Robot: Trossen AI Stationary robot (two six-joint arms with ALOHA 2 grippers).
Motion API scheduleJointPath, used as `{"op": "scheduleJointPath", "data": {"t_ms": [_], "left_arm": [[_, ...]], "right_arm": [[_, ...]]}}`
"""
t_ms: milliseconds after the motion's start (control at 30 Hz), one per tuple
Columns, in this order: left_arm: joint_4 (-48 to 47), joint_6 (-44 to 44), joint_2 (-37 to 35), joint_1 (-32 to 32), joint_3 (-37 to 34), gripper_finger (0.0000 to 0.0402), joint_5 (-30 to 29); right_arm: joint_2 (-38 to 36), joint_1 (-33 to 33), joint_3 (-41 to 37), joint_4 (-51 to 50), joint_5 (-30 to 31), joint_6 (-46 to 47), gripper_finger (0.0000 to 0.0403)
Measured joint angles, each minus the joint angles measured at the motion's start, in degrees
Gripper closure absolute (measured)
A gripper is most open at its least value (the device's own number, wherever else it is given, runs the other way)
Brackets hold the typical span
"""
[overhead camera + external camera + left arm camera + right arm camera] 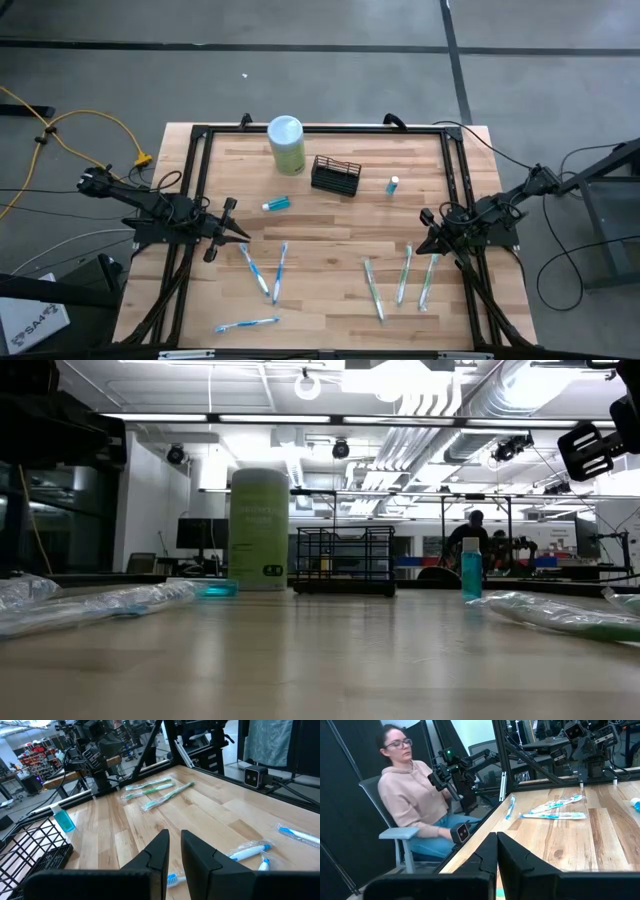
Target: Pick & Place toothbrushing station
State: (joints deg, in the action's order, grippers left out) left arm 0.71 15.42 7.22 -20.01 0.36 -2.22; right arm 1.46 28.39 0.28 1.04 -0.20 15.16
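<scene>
The black wire basket (336, 176) is sitting well ahead of the left claw (238, 230). It is looking light and stiff, so pinching its thin top rim seems best. Both claws are holding nothing: the left is nearly shut, and the right claw (424, 240) is fully shut.

Little can be read. A white card (35, 322) on the floor beside the table's left near corner bears dark print that looks like "SA4", though not surely. The pale green canister (259, 530) carries a printed label, too blurred to read.
</scene>
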Motion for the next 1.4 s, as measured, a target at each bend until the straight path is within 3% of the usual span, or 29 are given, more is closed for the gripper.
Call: {"op": "scheduleJointPath", "data": {"t_ms": [1133, 1400], "left_arm": [[1.07, -0.03, 0.02, 0.02, 0.0, 0.036, 0.02], [4.41, -6.11, 0.0, 0.02, 0.0, 0.036, -0.78]], "right_arm": [[0.01, 0.01, 0.01, 0.0, 0.01, 0.0, 0.0401], [-0.01, -0.01, 0.02, 0.0, 0.01, 0.02, 0.0401]]}}
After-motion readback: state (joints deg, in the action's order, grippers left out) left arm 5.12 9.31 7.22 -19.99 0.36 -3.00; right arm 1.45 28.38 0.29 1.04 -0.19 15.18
